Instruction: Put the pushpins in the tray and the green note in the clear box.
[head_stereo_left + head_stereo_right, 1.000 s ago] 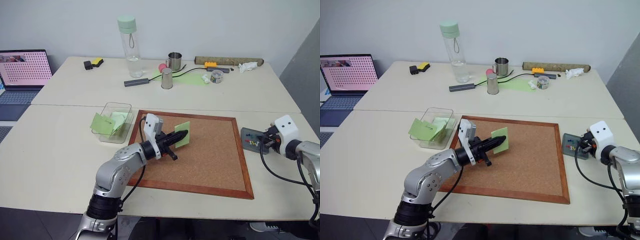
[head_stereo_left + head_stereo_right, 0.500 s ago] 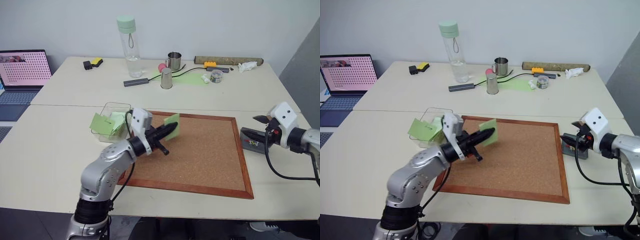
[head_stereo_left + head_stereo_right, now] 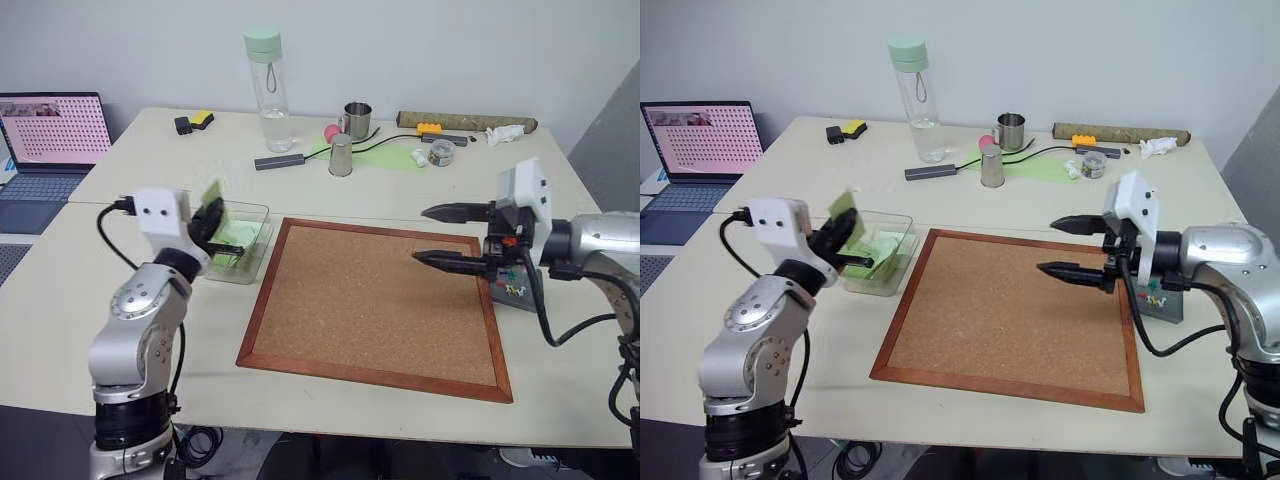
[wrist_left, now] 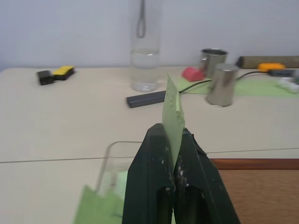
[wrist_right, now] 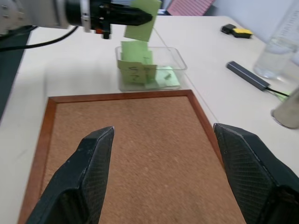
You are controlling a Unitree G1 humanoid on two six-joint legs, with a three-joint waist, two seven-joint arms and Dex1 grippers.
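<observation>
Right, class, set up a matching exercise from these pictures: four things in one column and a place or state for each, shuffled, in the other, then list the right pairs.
Things
1. green note
2. right claw
3. clear box
4. tray

Places or states
A. open, above the cork board
B. beside the board's right edge
C. pinched in the shut left claw
D. beside the board's left edge, with green notes in it

Pairs: 1-C, 2-A, 3-D, 4-B
</observation>
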